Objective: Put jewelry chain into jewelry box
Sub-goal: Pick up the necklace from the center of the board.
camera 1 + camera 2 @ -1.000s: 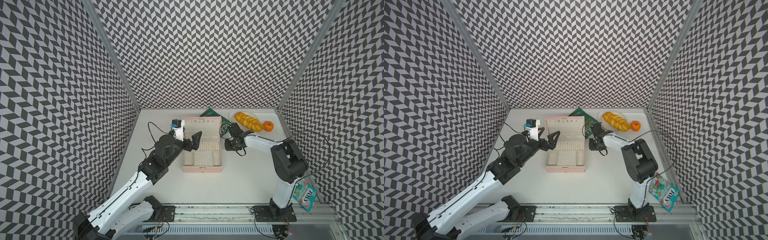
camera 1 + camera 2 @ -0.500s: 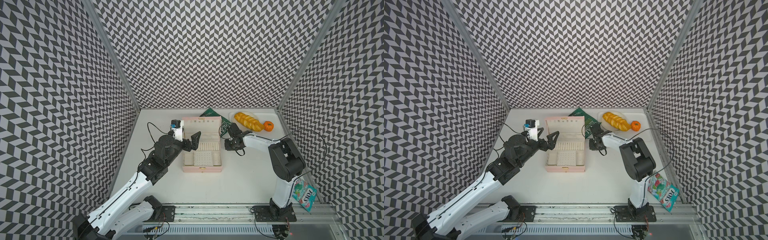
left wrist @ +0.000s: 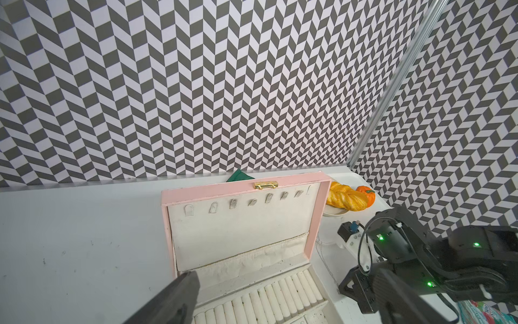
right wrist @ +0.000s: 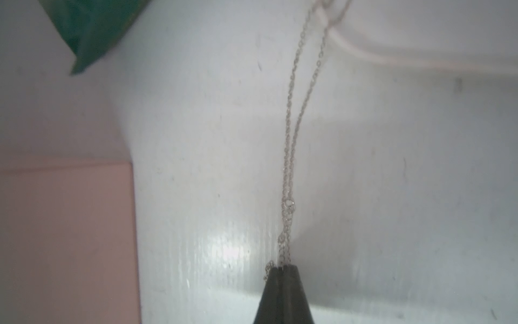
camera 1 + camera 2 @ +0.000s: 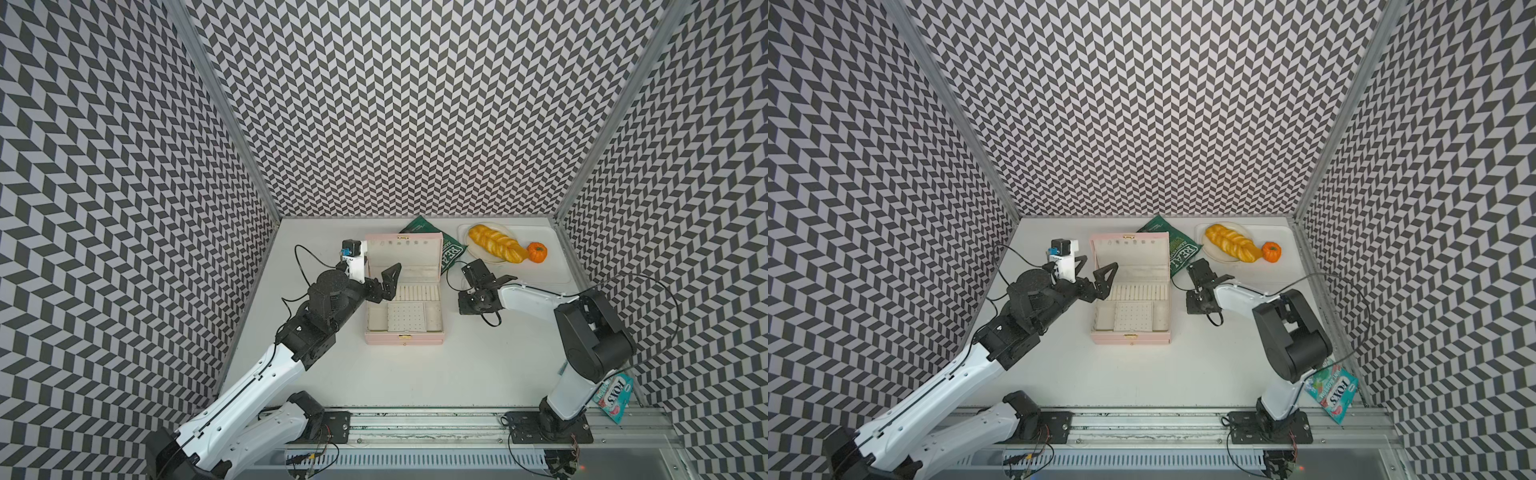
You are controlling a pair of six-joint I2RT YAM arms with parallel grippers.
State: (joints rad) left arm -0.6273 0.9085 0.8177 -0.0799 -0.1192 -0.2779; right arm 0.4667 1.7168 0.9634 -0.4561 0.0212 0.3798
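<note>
Right gripper [image 4: 283, 270]: jaws pressed together on the near end of the jewelry chain [image 4: 291, 140]. Two fine strands come out right between the tips, and a small loop sticks out at one side.
Chain position: outside the jewelry box [image 5: 403, 338], on the bare table [image 5: 415, 374] between the box's right wall and the white tray [image 5: 557, 270]. I can't tell whether any of it is clear of the surface.
Chain axis: doubled over, it runs almost straight away from the fingertips along the gripper's own line, and its far end reaches the tray's rim.
Left gripper [image 5: 1095, 266]: spread wide, holding nothing, hovering at the box's left edge near the upright lid.
Box: open, lid standing at the back, ring rolls and dotted panel exposed. I see nothing silvery inside.
Key relation: the box sits just beside the right gripper, on its left, so I judge the carry to be a short sideways move across the chain's length — the tail would trail toward the tray.
Nearer arm: the right one, and it has the chain. I see no part for the left in the carry.
Risk as I see it: so thin a strand may slip from the pinch, and the trailing end could drape over the box wall instead of dropping in.
</note>
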